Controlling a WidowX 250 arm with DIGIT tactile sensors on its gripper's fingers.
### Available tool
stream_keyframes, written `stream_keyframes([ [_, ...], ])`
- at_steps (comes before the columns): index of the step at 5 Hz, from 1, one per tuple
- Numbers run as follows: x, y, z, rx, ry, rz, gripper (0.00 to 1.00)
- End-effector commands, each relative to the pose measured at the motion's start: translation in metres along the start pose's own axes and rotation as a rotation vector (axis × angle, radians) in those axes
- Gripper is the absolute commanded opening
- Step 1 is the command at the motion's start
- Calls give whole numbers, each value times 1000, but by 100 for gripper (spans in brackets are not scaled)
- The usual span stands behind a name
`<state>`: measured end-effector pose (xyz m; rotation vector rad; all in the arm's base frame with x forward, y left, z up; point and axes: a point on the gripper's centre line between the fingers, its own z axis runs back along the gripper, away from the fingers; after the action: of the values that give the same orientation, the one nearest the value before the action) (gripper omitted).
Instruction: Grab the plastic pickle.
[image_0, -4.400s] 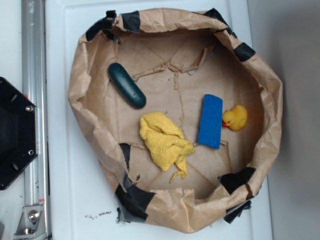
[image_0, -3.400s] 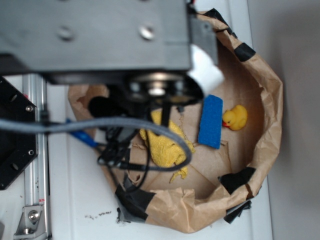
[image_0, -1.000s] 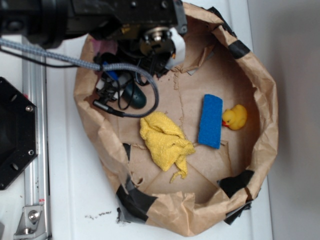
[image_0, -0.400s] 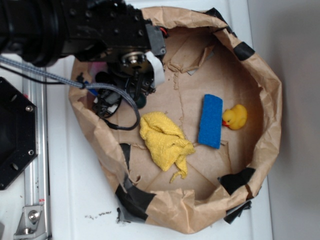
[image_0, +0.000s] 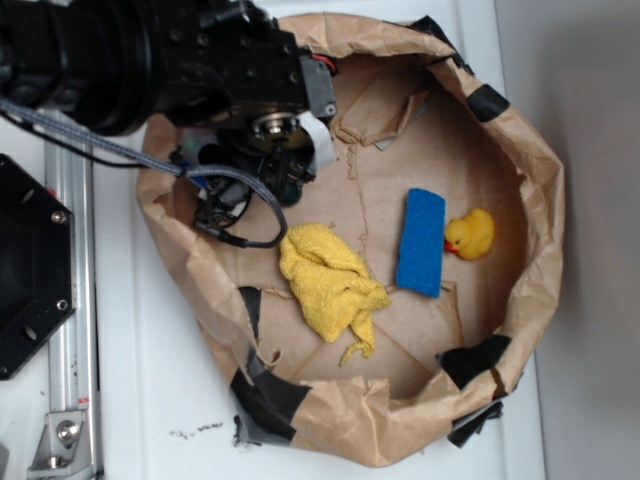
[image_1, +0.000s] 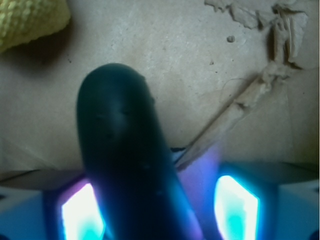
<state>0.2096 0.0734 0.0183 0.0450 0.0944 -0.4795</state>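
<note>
Grasp step: claw (image_1: 160, 210) should settle low and square across the plastic pickle (image_1: 125, 165), then close evenly on its smooth rounded sides so it doesn't squirt out. Wrist view shows the pickle lying between the two glowing fingertips (image_1: 235, 207), closer to the left pad, its rounded end pointing toward the yellow cloth (image_1: 27, 22). Jaws stand apart, gripping nothing yet; contact unclear. Pickle rests on the floor of the brown paper basin (image_0: 545, 200), upper-left part, hidden under the arm in the exterior view.
</note>
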Motion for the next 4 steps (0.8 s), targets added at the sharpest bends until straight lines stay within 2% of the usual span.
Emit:
stream_keyframes([
  [1, 11, 14, 12, 12, -66, 83, 0],
  [2, 21, 22, 9, 10, -59, 120, 0],
  [3, 29, 26, 44, -22, -110, 164, 0],
  [4, 41, 18, 98, -36, -317, 219, 0],
])
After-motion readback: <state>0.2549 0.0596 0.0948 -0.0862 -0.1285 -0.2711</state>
